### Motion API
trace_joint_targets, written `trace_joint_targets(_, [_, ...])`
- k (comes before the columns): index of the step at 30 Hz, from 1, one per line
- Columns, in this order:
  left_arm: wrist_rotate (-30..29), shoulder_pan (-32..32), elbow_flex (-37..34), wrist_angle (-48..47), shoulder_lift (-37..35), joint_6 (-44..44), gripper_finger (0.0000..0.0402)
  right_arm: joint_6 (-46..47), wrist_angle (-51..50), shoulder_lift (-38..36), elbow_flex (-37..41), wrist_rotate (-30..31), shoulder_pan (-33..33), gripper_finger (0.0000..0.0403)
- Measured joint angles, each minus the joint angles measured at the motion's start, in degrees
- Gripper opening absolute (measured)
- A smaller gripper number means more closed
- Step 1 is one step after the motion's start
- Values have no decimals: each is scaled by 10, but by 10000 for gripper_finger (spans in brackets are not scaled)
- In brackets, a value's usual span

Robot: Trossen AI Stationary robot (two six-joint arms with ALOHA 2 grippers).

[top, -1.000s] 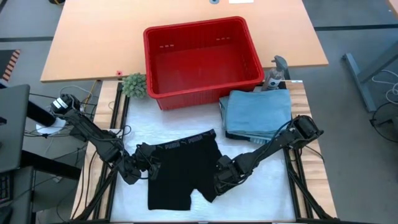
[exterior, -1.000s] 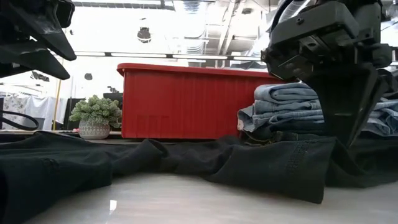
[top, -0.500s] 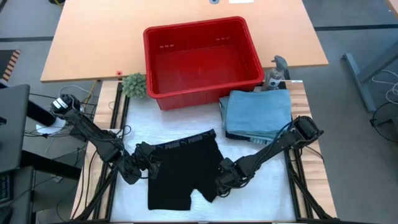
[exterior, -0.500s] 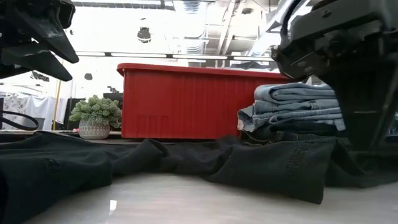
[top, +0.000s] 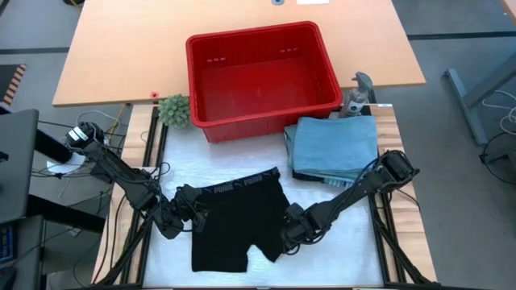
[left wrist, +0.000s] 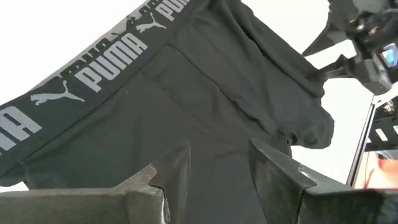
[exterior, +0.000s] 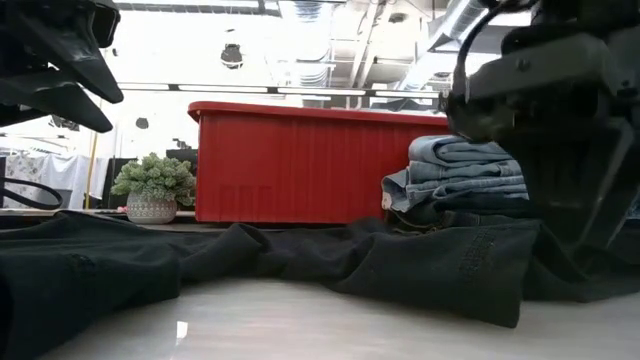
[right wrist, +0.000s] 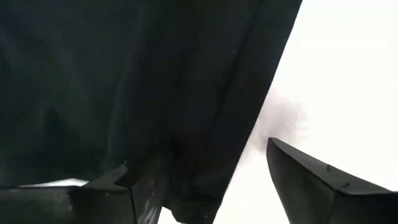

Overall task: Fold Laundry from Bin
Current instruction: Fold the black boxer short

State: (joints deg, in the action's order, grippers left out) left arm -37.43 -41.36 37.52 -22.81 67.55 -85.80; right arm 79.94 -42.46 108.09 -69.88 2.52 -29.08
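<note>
The black Puma boxer briefs (top: 238,221) lie flat on the white table (top: 347,250) in front of the empty red bin (top: 262,76), beside the stack of folded blue denim (top: 334,149). A second ago the right gripper (top: 292,235) pinched the briefs' right leg edge; now its fingers (right wrist: 311,180) are spread wide, the cloth released, one finger over fabric, the other over bare table. The left gripper (top: 191,216) has not moved, hovering half-open at the briefs' left side, grasping nothing.
</note>
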Motion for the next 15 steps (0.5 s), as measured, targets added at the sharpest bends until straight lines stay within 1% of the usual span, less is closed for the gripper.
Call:
trace_joint_targets(3, [-4, 0, 0, 0, 0, -7, 148, 2, 17, -2, 13, -18, -1, 265])
trace_joint_targets(5, [-4, 0, 0, 0, 0, -8, 148, 9, 14, -2, 14, -20, 0, 240])
trace_joint_targets(8, [-4, 0, 0, -1, 0, -9, 148, 11, 9, -1, 15, -25, 0, 177])
trace_joint_targets(13, [-9, 0, 0, 0, 0, -21, 148, 1, 16, -1, 15, -38, 4, 33])
trace_joint_targets(14, [-9, 1, 0, 0, 0, -25, 148, -4, 17, -1, 15, -38, 4, 21])
trace_joint_targets(15, [-9, 1, 0, 0, 0, -30, 147, -6, 17, -1, 15, -39, 4, 18])
